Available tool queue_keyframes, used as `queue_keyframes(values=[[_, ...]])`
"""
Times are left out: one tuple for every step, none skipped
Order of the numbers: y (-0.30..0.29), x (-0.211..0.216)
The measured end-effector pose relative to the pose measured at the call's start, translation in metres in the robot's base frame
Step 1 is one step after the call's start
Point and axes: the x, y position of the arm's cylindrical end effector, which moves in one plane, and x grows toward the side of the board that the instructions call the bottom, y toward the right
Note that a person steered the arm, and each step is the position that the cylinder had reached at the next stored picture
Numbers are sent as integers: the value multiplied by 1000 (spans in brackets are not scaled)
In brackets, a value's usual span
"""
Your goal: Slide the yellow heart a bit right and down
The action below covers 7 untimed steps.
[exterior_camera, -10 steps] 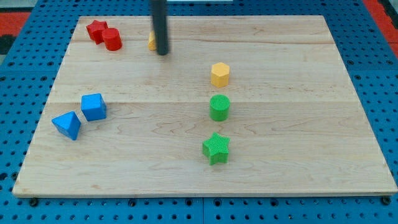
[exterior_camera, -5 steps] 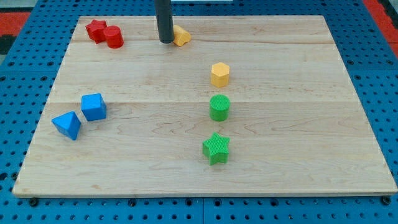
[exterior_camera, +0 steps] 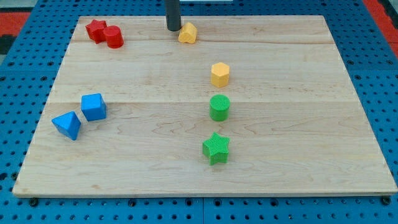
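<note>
The yellow heart [exterior_camera: 188,33] lies near the view's top edge of the wooden board [exterior_camera: 298,124], a little left of centre. My tip [exterior_camera: 173,29] stands just to the view's left of it and slightly above, very close or touching. The rod rises out of the top of the view. A yellow hexagon block [exterior_camera: 219,74] sits below and to the right of the heart.
A red star [exterior_camera: 96,29] and a red cylinder [exterior_camera: 113,37] sit touching at the top left. A blue cube [exterior_camera: 93,106] and a blue wedge-like block [exterior_camera: 67,124] sit at the left. A green cylinder [exterior_camera: 219,107] and a green star [exterior_camera: 216,148] stand below the yellow hexagon.
My tip has moved toward the view's top and right. The yellow heart, first half hidden behind the rod, now shows fully, shifted to the right of the rod.
</note>
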Motion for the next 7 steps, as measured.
queue_keyframes(values=[[27,13],[43,35],[68,55],[72,70],[72,87],[74,96],[66,76]])
